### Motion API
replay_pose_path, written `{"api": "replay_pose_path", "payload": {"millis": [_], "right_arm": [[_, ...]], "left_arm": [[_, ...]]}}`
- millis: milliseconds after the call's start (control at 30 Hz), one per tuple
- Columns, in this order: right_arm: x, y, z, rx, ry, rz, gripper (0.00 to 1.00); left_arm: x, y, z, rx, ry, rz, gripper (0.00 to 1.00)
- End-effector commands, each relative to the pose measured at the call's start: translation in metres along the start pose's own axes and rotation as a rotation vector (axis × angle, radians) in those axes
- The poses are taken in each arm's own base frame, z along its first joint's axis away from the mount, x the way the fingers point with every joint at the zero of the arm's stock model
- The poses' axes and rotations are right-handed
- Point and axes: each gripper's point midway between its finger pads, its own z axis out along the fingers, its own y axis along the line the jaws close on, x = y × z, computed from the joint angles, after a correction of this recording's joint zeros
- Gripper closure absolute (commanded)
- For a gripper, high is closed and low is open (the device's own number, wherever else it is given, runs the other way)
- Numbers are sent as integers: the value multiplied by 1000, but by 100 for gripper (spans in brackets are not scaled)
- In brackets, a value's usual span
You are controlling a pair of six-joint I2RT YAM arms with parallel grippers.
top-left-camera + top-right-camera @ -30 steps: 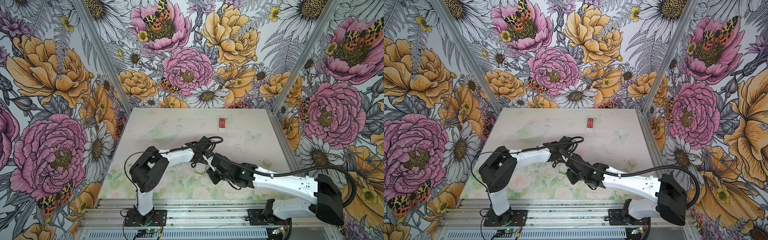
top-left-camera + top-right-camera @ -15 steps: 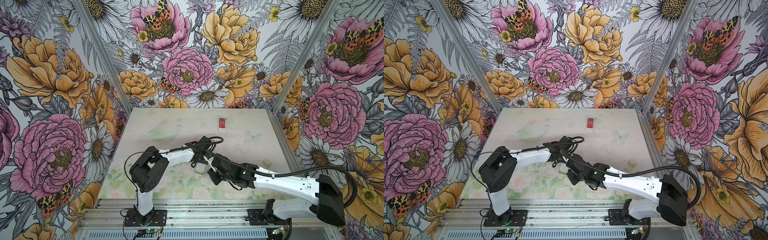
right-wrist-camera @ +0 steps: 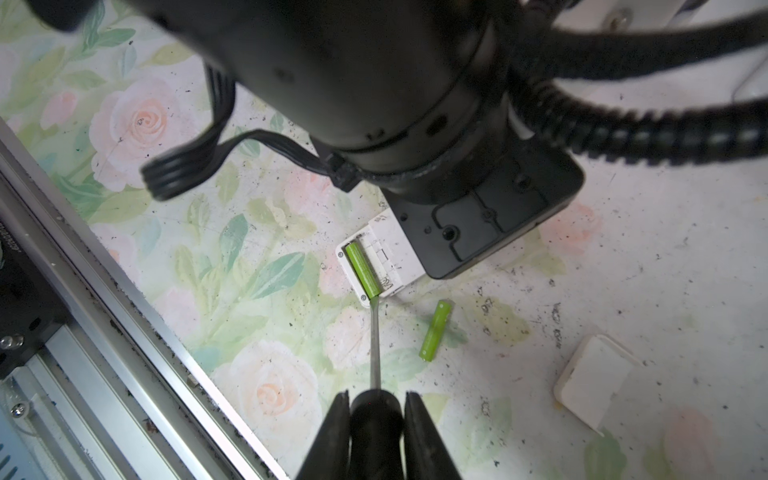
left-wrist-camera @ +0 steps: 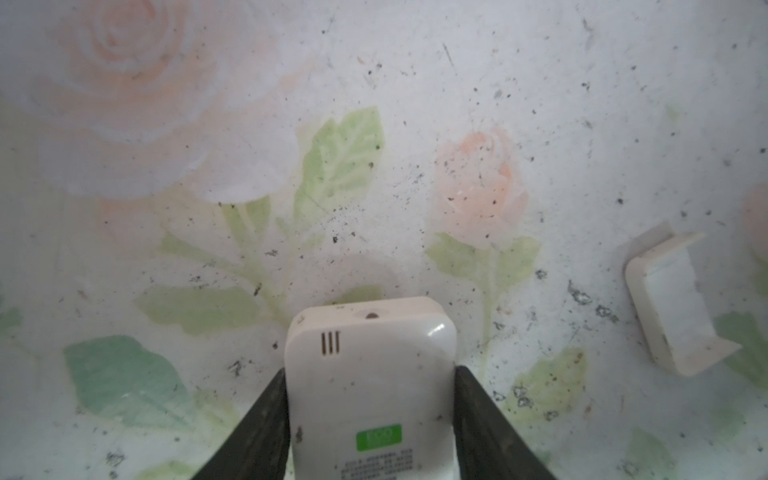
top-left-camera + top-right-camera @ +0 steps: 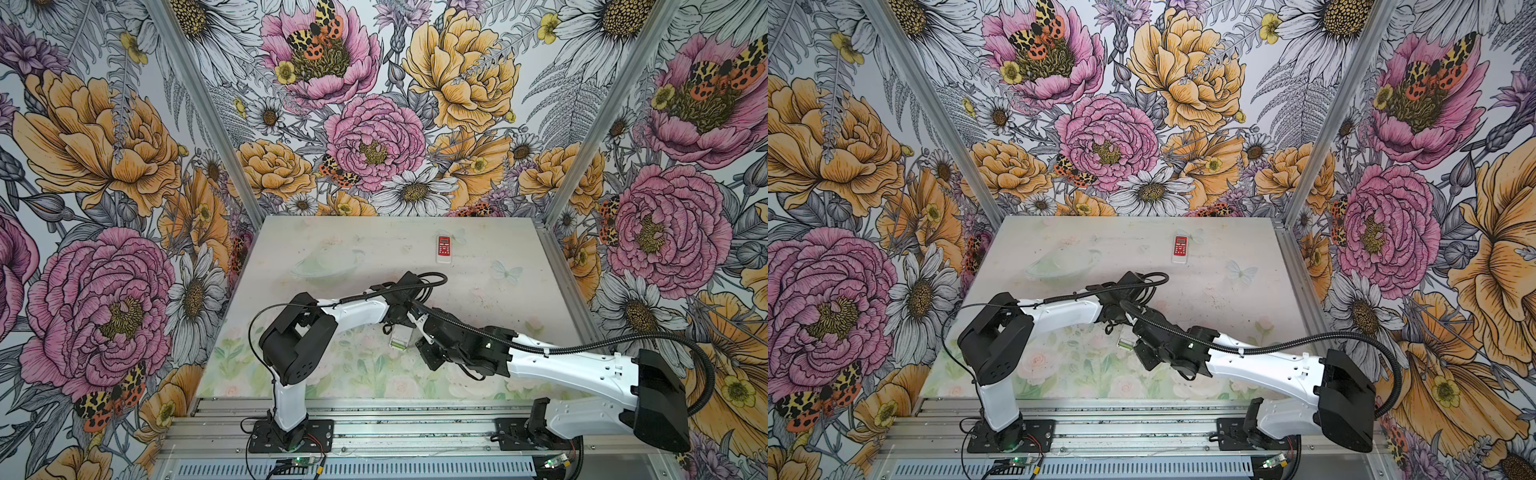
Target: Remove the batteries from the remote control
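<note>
My left gripper (image 4: 370,374) is shut on the white remote control (image 4: 370,395), which lies back side up on the table with a finger on either side. Its battery bay is uncovered in the right wrist view, and one light green battery (image 3: 363,270) sits in the bay's outer slot. A second green battery (image 3: 435,330) lies loose on the table beside the remote control (image 3: 386,253). My right gripper (image 3: 377,397) is shut on the black handle of a screwdriver (image 3: 375,345). The screwdriver's tip touches the near end of the seated battery.
The white battery cover (image 3: 590,388) lies inside up on the table, off to one side of the remote. A small red-faced handset (image 5: 444,248) rests near the back. The aluminium rail (image 3: 104,332) runs along the table's front edge.
</note>
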Motion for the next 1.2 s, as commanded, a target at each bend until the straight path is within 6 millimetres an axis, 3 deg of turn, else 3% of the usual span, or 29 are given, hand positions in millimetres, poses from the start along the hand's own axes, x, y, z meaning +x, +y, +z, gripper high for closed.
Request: {"api": "replay_pose_path", "payload": {"millis": [0,300,800,1167], "right_arm": [[-9,4,3,0,-9,-16,100],[-2,5,19,-28,-70,56,100],[-1,-15,3,-89,-471,259,100],[-8,-13,3,-128,-548,299,100]], "left_arm": [[-23,-11,-13,53,-66,-3,89],[-16,-15,-6,88,-29,-28,97],[-29,-24,-10,288,-47,-123,100],[-32,-26,-6,326,-36,-134,100]]}}
